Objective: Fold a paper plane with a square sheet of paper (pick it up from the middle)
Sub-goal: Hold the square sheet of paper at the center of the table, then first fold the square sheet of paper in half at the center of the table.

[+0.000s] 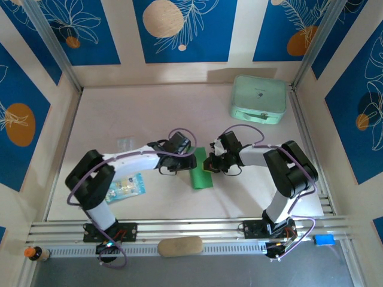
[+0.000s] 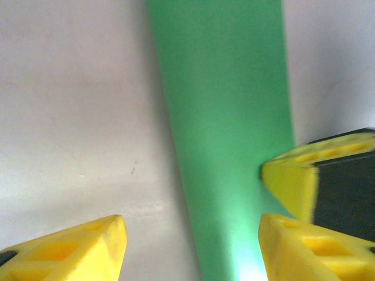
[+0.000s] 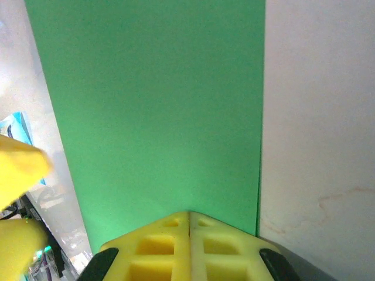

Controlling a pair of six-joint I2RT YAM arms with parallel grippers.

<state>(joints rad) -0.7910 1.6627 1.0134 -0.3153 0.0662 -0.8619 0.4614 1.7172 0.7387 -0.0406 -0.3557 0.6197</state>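
Note:
The bright green sheet of paper (image 1: 201,177) lies flat on the table, folded into a long narrow strip. It runs up the middle of the left wrist view (image 2: 225,117) and takes up most of the right wrist view (image 3: 152,105). My left gripper (image 1: 190,160) is open just above it, and its yellow fingertips (image 2: 88,246) straddle the strip's left edge. My right gripper (image 1: 213,162) is shut, its joined tips (image 3: 188,222) resting about halfway along the strip. One right finger (image 2: 293,175) shows beside my left gripper (image 2: 196,249).
A pale mint case (image 1: 258,99) stands at the back right. A clear packet with blue print (image 1: 125,187) lies near the left arm, and a smaller clear packet (image 1: 124,143) lies behind it. A tan oval block (image 1: 179,246) sits on the front rail.

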